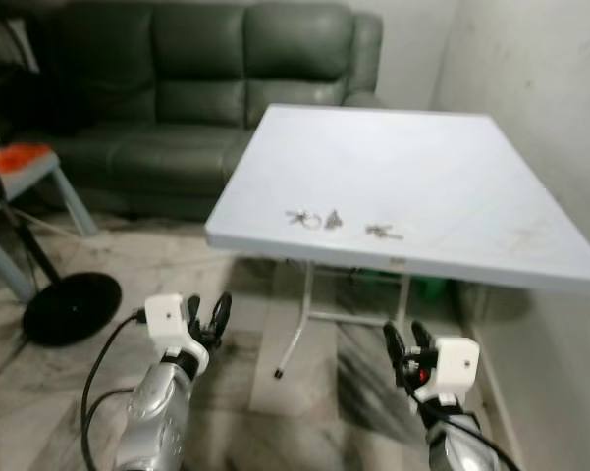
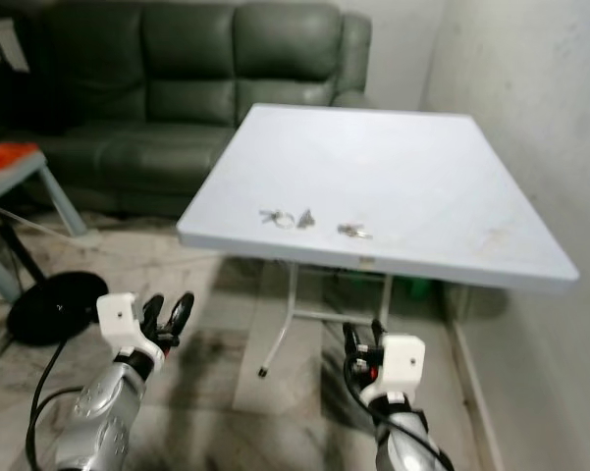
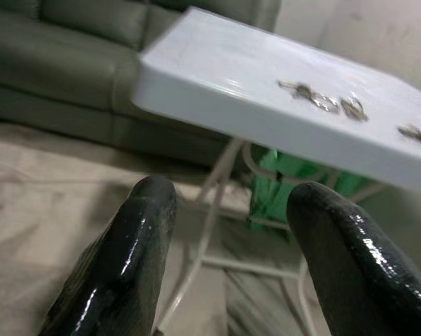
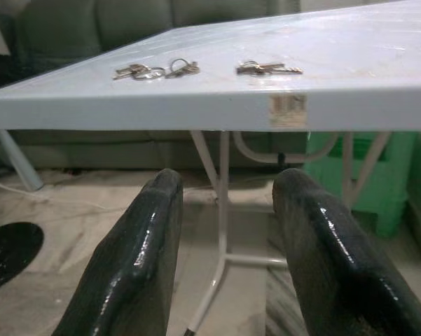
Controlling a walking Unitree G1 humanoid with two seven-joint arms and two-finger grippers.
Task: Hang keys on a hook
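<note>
Three bunches of keys lie near the front edge of a white folding table (image 1: 452,167). The bigger bunch, on a ring (image 1: 314,219), is to the left; two smaller bunches lie to its right. They also appear as the ring bunch (image 4: 156,70) and the two small bunches (image 4: 266,68) in the right wrist view. My left gripper (image 1: 208,319) is held at table height in front of the table, open and empty. My right gripper (image 1: 407,348) is also at table height, in front of the table's edge, open and empty. I see no hook.
A dark green sofa (image 1: 206,88) stands behind the table. A black round stand base (image 1: 72,306) and a small table with an orange thing (image 1: 22,157) are at the left. A wall (image 1: 540,78) runs along the right. A green bin (image 4: 364,175) sits under the table.
</note>
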